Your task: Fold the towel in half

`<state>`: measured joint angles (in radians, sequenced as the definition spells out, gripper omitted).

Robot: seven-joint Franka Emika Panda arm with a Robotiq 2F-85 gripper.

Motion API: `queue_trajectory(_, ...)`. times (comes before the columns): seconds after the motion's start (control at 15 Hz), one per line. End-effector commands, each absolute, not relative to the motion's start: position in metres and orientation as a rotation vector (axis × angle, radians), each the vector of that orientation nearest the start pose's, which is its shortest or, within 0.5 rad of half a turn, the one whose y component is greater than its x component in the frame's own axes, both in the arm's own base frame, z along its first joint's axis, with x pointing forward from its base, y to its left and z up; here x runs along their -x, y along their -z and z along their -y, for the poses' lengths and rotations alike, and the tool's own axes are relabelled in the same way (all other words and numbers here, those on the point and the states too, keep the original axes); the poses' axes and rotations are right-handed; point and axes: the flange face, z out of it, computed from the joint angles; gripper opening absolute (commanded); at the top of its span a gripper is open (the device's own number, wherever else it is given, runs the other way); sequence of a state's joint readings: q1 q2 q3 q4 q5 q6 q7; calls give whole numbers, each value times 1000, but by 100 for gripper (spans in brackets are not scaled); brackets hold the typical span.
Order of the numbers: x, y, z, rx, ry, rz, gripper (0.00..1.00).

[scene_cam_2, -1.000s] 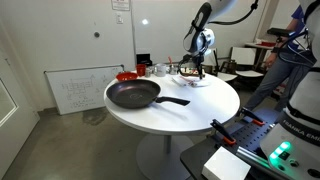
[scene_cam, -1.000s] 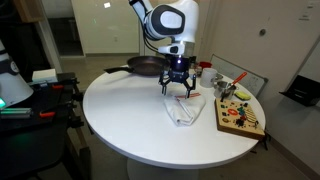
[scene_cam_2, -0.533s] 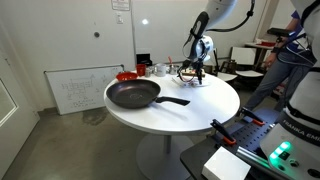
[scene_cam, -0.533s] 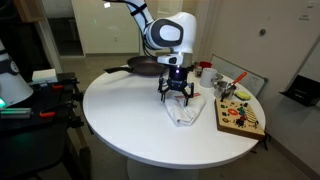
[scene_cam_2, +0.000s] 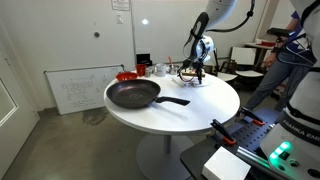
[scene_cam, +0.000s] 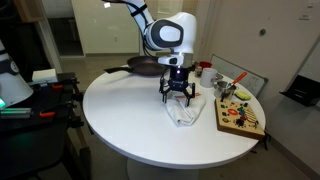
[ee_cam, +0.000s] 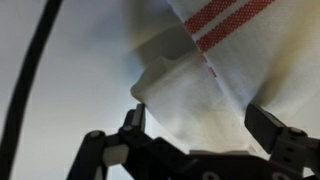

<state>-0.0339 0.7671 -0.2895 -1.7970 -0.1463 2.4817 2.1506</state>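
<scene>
**Item 1: end effector** [scene_cam: 178, 90]. It hangs pointing down, low over the round white worktop [scene_cam: 120, 115]. Its jaws are spread wide and grip nothing. In the wrist view the two dark fingertips [ee_cam: 133, 120] stand far apart at the lower edge of the picture, with cloth showing in the gap. Whether the tips touch the cloth cannot be told. The end effector also shows in an exterior view [scene_cam_2: 199, 79], small and at the far side of the worktop.

**Item 2: towel** [scene_cam: 186, 110]. This is a white cloth, rumpled, lying on the worktop directly beneath the end effector and reaching from it toward the near rim in that exterior view. In the wrist view the towel [ee_cam: 215, 85] fills the space between and beyond the fingertips. A pale folded corner lies nearer the left-hand fingertip, and two red stripes [ee_cam: 228, 20] run across the cloth farther out.

**Item 3: frying pan** [scene_cam: 143, 67]. The pan is dark and sits on the worktop behind the end effector, well apart from the towel. In an exterior view [scene_cam_2: 132, 95] it is in the foreground, with its handle pointing toward the end effector's side.

**Item 4: wooden board** [scene_cam: 240, 120]. It lies flat beside the towel, near the worktop's rim, and carries small coloured pieces too small to identify.

**Item 5: black cable** [ee_cam: 35, 80]. It crosses the wrist view, blurred, off to one side of the end effector.
</scene>
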Motion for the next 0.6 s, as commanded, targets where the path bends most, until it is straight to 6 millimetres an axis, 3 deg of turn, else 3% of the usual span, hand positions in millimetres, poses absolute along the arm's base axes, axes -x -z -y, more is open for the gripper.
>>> queue_trajectory(0.0,-615,-125,196,1293,361,-3036,100)
queue_trajectory(0.27,-615,-119,197,1274,349,-3063,100)
queue_trajectory(0.33,-615,-117,198,1289,344,-3064,81)
queue_trajectory(0.53,-614,-114,198,1293,328,-3076,60)
